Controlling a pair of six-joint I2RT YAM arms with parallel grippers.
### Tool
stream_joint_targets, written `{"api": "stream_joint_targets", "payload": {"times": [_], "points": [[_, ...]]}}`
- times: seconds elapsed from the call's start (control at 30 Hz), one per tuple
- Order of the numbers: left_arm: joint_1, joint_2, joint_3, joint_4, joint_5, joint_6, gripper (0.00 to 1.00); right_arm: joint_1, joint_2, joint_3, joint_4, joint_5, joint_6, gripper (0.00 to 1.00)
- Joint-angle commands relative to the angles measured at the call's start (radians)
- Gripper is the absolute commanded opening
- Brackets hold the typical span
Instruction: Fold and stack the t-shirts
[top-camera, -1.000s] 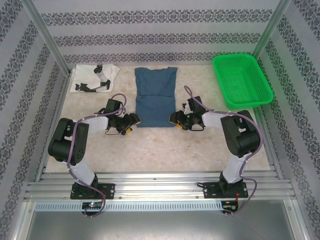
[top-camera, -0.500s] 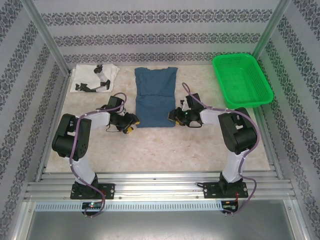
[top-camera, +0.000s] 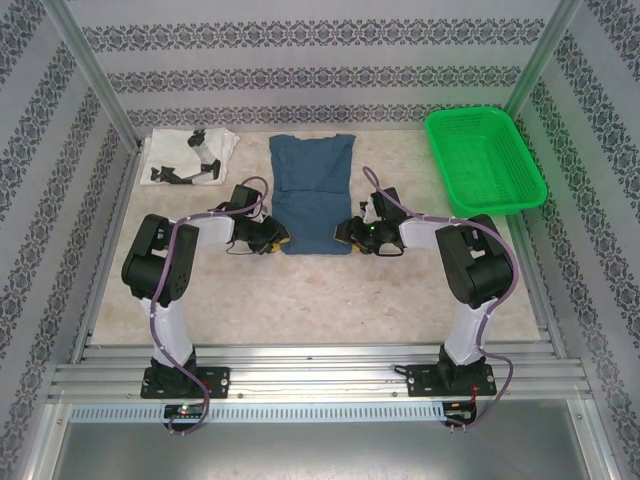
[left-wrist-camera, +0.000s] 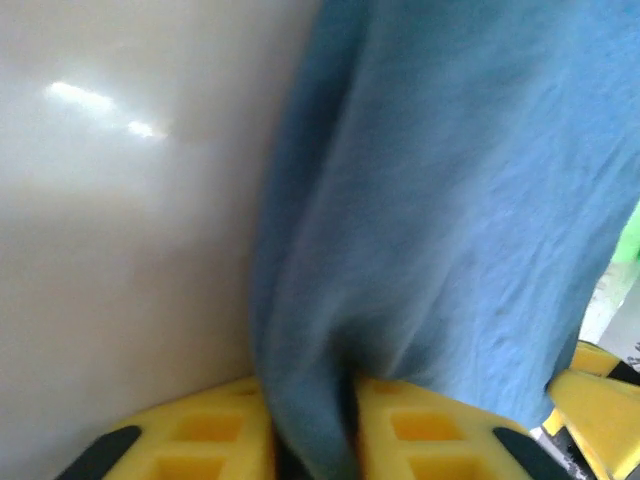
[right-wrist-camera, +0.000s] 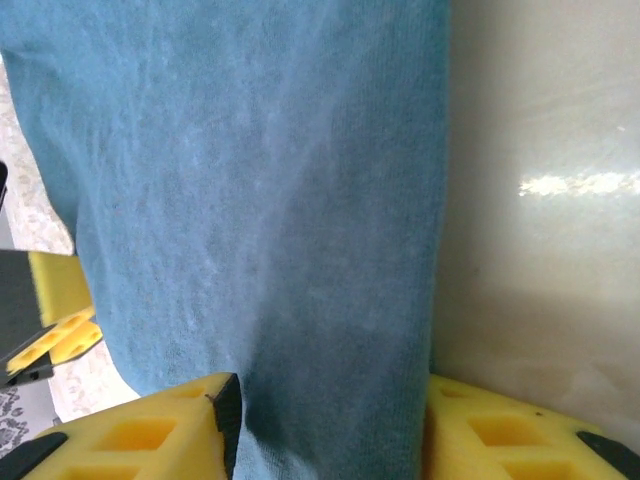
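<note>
Shirt, blue: the blue shirt (top-camera: 312, 195) lies flat down the middle of the table (top-camera: 320, 290). Its collar end points away from the arms, and its near hem reaches in between the two sets of fingers.
Left gripper: the left gripper (top-camera: 275, 238) sits low on the table at the hem's left corner, pointing in toward the cloth.
Left fingers: the yellow fingers (left-wrist-camera: 190, 445) are drawn close together, with a narrow bunched fold of the blue shirt pinched in the gap. The rest of the cloth spreads beyond them and to their right, with bare table to their left.
Right gripper: the right gripper (top-camera: 348, 232) sits at the hem's right corner, facing the left one across the cloth.
Right fingers: the yellow fingers (right-wrist-camera: 140, 440) stand well apart, and a broad strip of cloth fills the gap from one to the other. I cannot tell whether they press it. Bare table lies to their right.
White shirt: the white shirt (top-camera: 190, 155), folded and printed with black marks, lies beyond and to the left of the left fingers. A strip of bare table separates it from the blue shirt.
Basket: the green basket (top-camera: 485, 160) stands beyond and to the right of the right fingers, well apart from both shirts.
</note>
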Motion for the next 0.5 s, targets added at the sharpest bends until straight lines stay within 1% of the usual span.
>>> {"api": "stream_joint_targets", "payload": {"times": [0.0,0.07,0.13,0.17,0.2,0.23,0.27,0.3,0.33,0.47], "points": [[-0.040,0.043,0.023,0.195,-0.010,0.043,0.15,0.022,-0.023,-0.033,-0.026,-0.011,-0.013,0.49],[-0.040,0.038,0.014,0.194,-0.010,0.047,0.05,0.039,-0.021,-0.030,-0.036,-0.006,-0.016,0.49],[-0.041,0.025,-0.002,0.201,-0.010,0.049,0.00,0.049,-0.010,-0.022,-0.041,0.010,-0.011,0.44],[-0.040,0.017,-0.012,0.203,-0.012,0.054,0.00,0.050,0.002,-0.011,-0.043,0.012,-0.007,0.36],[-0.040,0.008,-0.019,0.200,-0.013,0.060,0.00,0.048,0.011,-0.002,-0.040,0.016,-0.001,0.24],[-0.040,-0.001,-0.028,0.198,-0.013,0.066,0.00,0.047,0.014,0.002,-0.036,0.021,0.005,0.15],[-0.039,-0.013,-0.039,0.197,-0.013,0.073,0.00,0.044,0.011,0.002,-0.025,0.022,0.012,0.07],[-0.040,-0.026,-0.050,0.195,-0.008,0.081,0.00,0.042,0.002,-0.003,-0.011,0.022,0.018,0.02],[-0.037,-0.040,-0.061,0.192,-0.003,0.085,0.00,0.040,-0.011,-0.008,-0.002,0.022,0.022,0.00],[-0.025,-0.137,-0.141,0.182,0.016,0.103,0.00,0.040,-0.103,-0.027,-0.036,0.011,0.013,0.00]]}}
